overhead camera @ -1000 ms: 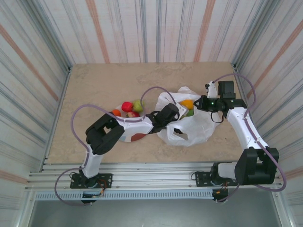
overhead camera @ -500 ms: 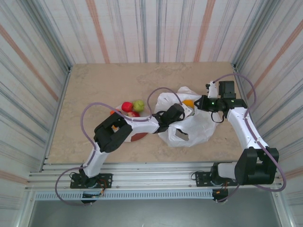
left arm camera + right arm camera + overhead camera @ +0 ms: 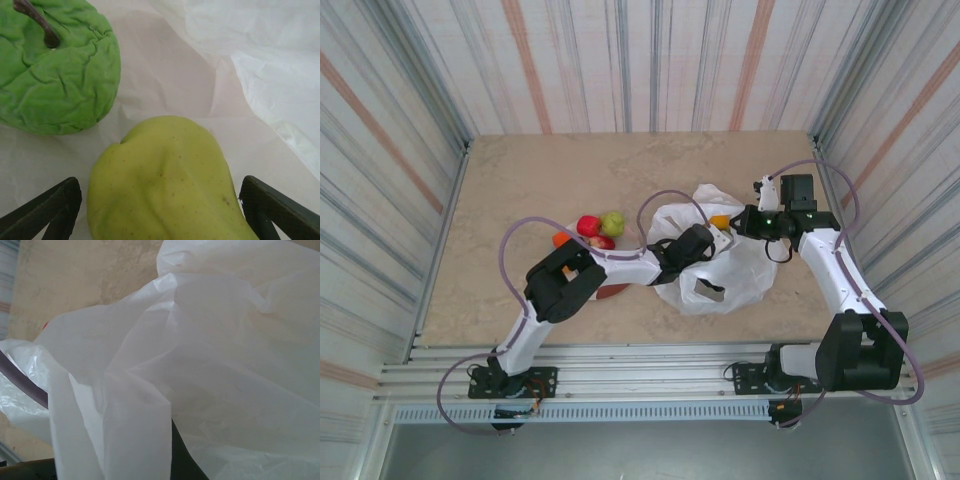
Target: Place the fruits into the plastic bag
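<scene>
We see left gripper released, jaws wide, inside plastic bag; yellow-green pear lies between its fingers, wrinkled green fruit just ahead-left; right gripper clenched on bag rim; an orange-yellow fruit is also inside bag; the rest sit well behind left gripper, outside bag

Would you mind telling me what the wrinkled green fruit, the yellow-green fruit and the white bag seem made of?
The green fruit: probably soft foam or rubber, matte; its skin is creased. The yellow-green fruit: likely moulded plastic or foam, smooth, faintly speckled. The bag: thin translucent plastic film, crinkled.
</scene>
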{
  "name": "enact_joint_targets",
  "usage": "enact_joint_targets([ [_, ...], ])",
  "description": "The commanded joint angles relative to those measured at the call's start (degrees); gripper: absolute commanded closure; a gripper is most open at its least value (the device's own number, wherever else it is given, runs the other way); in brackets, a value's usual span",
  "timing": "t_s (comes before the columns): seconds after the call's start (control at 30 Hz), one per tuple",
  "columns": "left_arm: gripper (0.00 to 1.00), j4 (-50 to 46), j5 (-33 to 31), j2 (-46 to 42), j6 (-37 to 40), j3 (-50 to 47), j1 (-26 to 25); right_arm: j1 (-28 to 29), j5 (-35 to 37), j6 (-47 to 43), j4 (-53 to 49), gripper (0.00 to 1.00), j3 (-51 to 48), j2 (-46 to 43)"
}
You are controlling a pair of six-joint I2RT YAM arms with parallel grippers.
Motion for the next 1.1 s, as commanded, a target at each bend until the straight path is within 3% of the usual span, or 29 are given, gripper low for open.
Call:
enact_joint_targets([
  [0.0, 0.11, 1.1, -1.3, -4.5, 1.5, -2.1, 0.0, -0.6, -0.3, 0.3, 0.2, 1.0, -0.3, 0.8],
  [0.43, 0.03, 1.6, -4.2, -16.5, 3.9, -14.6, 1.8, -1.5, -0.6, -0.1, -0.1, 1.0, -0.4, 0.4],
  [1.07, 0.09, -4.2, -1.6, -41.6, 6.6, -34.7, 4.9, -1.8, -1.0, -0.2, 0.4, 1.0, -0.4, 1.4],
])
